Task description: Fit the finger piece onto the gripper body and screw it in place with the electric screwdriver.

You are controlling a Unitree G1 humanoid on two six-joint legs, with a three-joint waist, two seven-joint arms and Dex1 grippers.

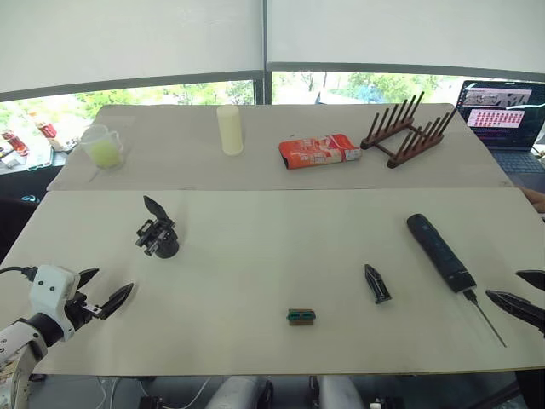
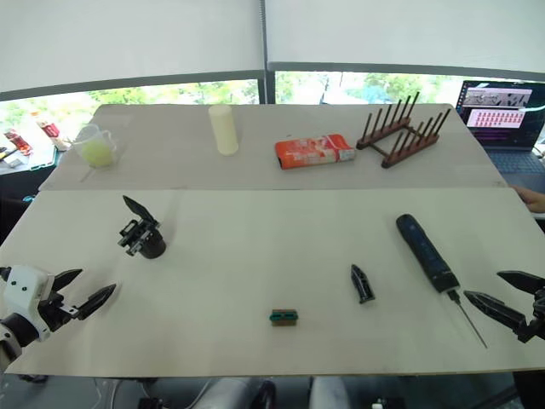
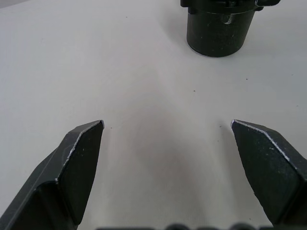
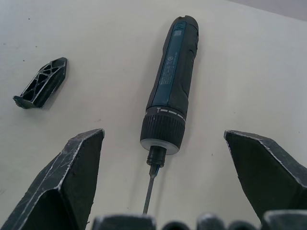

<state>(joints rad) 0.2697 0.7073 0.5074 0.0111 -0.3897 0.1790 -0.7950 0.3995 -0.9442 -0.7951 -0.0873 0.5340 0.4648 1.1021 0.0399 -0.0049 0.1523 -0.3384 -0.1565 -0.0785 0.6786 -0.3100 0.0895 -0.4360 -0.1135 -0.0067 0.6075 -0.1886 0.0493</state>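
Your right gripper (image 2: 501,303), two black pointed fingers, hangs spread wide and empty at the near right edge of the pale tabletop (image 1: 272,256). Straight ahead of it lies the electric screwdriver (image 1: 439,252), a long dark navy cylinder with a rounded far end and a thin metal bit (image 1: 486,319) pointing back toward you. In the right wrist view the bit runs down between the two fingers, touching neither, and the ribbed collar (image 4: 162,128) sits just beyond the fingertips (image 4: 86,143).

The finger piece (image 1: 376,283), a small black plastic wedge tapering to a point, lies flat on the table, near the screwdriver on its left side, apart from it. In the right wrist view you see its latticed underside (image 4: 41,83), off to one side of the fingers.

Your left gripper (image 1: 102,291) is likewise spread and holding nothing, low over the near left corner. The gripper body (image 1: 158,233), a black assembly on a round base with one pointed finger sticking up, stands upright beyond it, apart; its drum base (image 3: 219,29) shows ahead of the left fingertips, nearer one finger than the other.

A small green-brown block (image 1: 301,317) lies near the front edge, between the two grippers.
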